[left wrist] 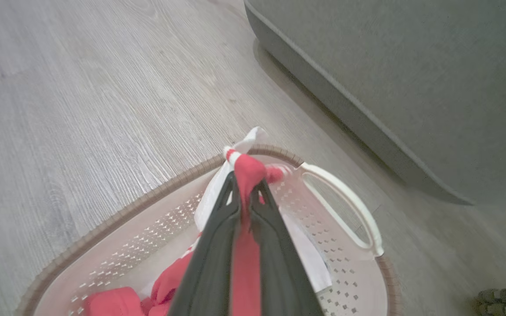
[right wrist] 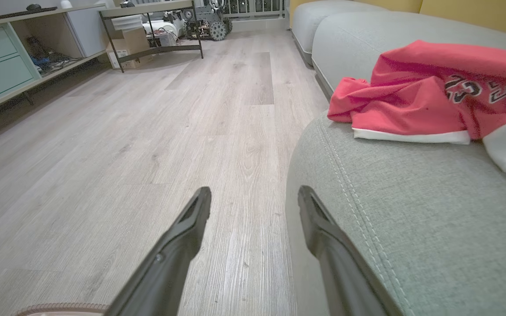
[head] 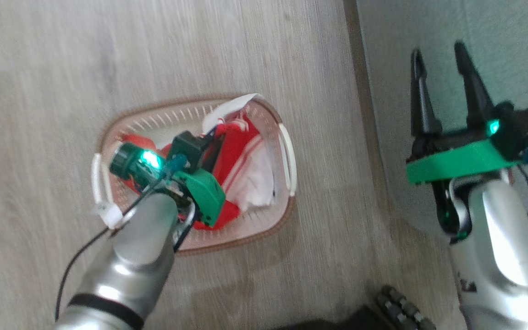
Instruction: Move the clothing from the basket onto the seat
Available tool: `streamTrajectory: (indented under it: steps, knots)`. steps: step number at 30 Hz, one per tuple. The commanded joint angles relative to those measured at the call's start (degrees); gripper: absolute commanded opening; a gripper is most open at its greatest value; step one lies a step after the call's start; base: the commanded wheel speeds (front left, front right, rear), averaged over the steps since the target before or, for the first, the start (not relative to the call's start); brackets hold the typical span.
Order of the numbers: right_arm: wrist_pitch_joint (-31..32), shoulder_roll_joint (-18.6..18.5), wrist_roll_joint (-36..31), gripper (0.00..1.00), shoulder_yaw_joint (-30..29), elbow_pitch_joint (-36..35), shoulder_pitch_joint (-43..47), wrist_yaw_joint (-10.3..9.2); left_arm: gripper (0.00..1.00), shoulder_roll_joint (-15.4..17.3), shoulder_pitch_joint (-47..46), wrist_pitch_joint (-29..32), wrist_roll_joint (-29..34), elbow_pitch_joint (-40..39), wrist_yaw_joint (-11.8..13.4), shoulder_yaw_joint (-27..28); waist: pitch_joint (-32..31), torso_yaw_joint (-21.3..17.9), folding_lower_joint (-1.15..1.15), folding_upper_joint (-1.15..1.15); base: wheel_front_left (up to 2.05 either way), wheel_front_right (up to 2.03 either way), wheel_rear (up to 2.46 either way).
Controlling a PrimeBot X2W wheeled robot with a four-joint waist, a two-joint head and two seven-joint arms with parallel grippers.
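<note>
I see a pale wood floor (head: 39, 68). My left end effector (left wrist: 245, 182) pinches red-and-white jersey cloth (head: 239, 153) in the white oval plastic basket (left wrist: 139, 245). My right end effector (right wrist: 254, 193), spread wide, looks at another red jersey (right wrist: 415, 87) on the grey-green sofa cushion (right wrist: 411, 228).

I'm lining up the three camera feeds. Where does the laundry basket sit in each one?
Head view: basket at centre, on the floor.
Left wrist view: basket across the bottom half.
Right wrist view: basket as a brown rim sliver at the bottom-left edge.
Shared landmark: the grey-green seat, on the right side in each view.
</note>
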Motion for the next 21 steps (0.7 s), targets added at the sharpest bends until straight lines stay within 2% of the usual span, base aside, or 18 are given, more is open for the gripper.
streamTrajectory:
  steps: [1,7,12,21]
  knots:
    - [-0.36,0.06,-0.60,1.00,0.63,-1.05,2.10,0.41,0.00,0.33,1.81,-0.76,-0.74,-2.39,-0.14,0.83,-6.54,2.53,0.00,0.00,0.00,0.00,0.00]
    - [-0.36,0.06,-1.99,1.00,-0.52,2.58,7.38,0.41,0.00,0.31,6.73,-0.77,-4.84,-11.75,0.01,0.52,-17.15,4.68,0.00,0.00,0.00,0.00,0.00]
    - [-0.36,0.06,-2.54,1.00,-1.05,5.09,11.98,0.41,0.00,0.30,9.10,-0.77,-8.55,-16.43,-0.34,0.86,-25.44,5.56,0.00,0.00,0.00,0.00,0.00]
    - [-0.36,0.06,-1.93,1.00,1.47,7.89,18.19,0.41,0.00,0.86,7.59,1.52,-11.22,-19.47,-0.53,0.80,-36.58,5.23,0.00,0.00,0.00,0.00,0.00]
